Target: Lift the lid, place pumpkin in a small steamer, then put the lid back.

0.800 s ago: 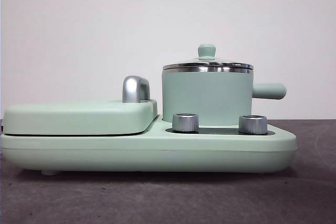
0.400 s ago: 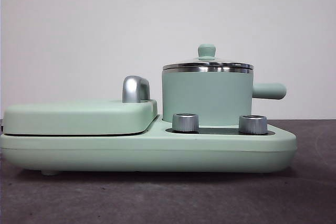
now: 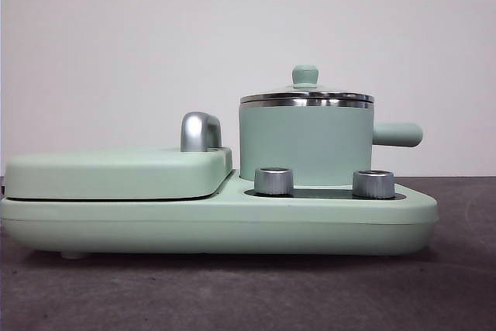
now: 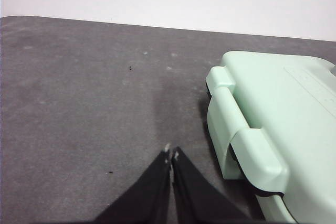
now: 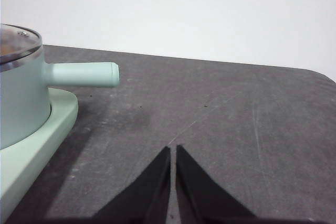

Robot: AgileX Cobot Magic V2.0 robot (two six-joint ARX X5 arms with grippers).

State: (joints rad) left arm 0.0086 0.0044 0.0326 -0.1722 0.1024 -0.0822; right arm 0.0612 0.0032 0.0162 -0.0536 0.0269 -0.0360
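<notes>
The small steamer (image 3: 306, 143), a mint-green pot with a stubby side handle, stands on the right half of the long appliance base. Its lid (image 3: 307, 96), glass with a steel rim and a green knob, rests on the pot. In the right wrist view the small steamer (image 5: 21, 90) and part of the lid (image 5: 18, 43) show at the edge. The pumpkin is out of view. My left gripper (image 4: 171, 156) is shut and empty above bare table, beside the appliance's end. Off the pot's handle side, my right gripper (image 5: 172, 150) is shut and empty over the table.
The mint-green appliance base (image 3: 217, 222) carries two silver knobs (image 3: 273, 181) in front of the pot. A flat mint-green griddle cover (image 3: 116, 172) with a chrome handle (image 3: 200, 131) fills its left half. Dark grey table (image 5: 236, 119) extends on both sides. A white wall stands behind.
</notes>
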